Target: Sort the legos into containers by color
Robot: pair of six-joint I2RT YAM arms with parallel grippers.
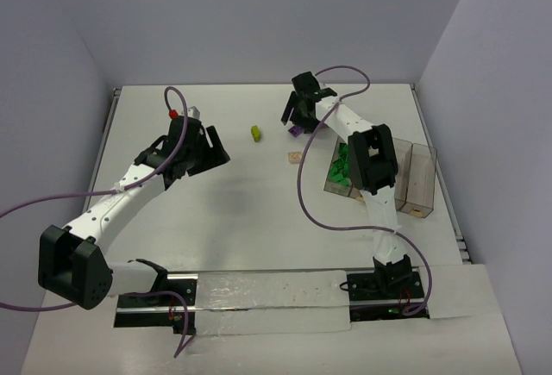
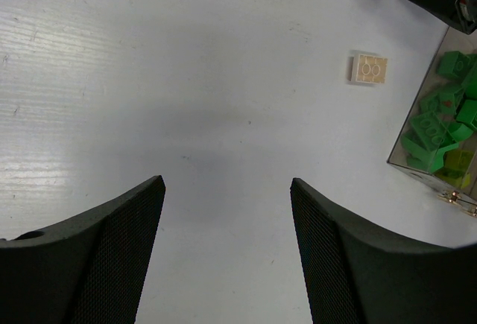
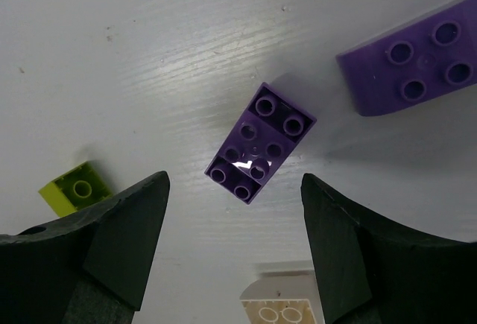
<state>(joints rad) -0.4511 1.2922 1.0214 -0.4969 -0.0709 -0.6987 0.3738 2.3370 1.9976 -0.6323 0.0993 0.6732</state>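
Note:
My right gripper point(image 1: 297, 121) is open and empty, low over the far table, with a purple brick point(image 3: 259, 143) just ahead of its fingertips point(image 3: 141, 212). A second purple brick point(image 3: 414, 67) lies to its right, a yellow-green brick point(image 3: 74, 188) to its left, and a tan brick point(image 3: 287, 309) below. The containers point(image 1: 414, 164) stand at the right; the nearest bin point(image 2: 417, 166) holds several green bricks point(image 2: 440, 126). My left gripper point(image 1: 216, 146) is open and empty over bare table point(image 2: 227, 182), left of the tan brick point(image 2: 369, 69).
The right arm point(image 1: 371, 168) lies across the bins and hides part of them. In the top view the yellow-green brick point(image 1: 256, 134) and tan brick point(image 1: 294, 157) lie between the two grippers. The table's right edge runs just past the bins.

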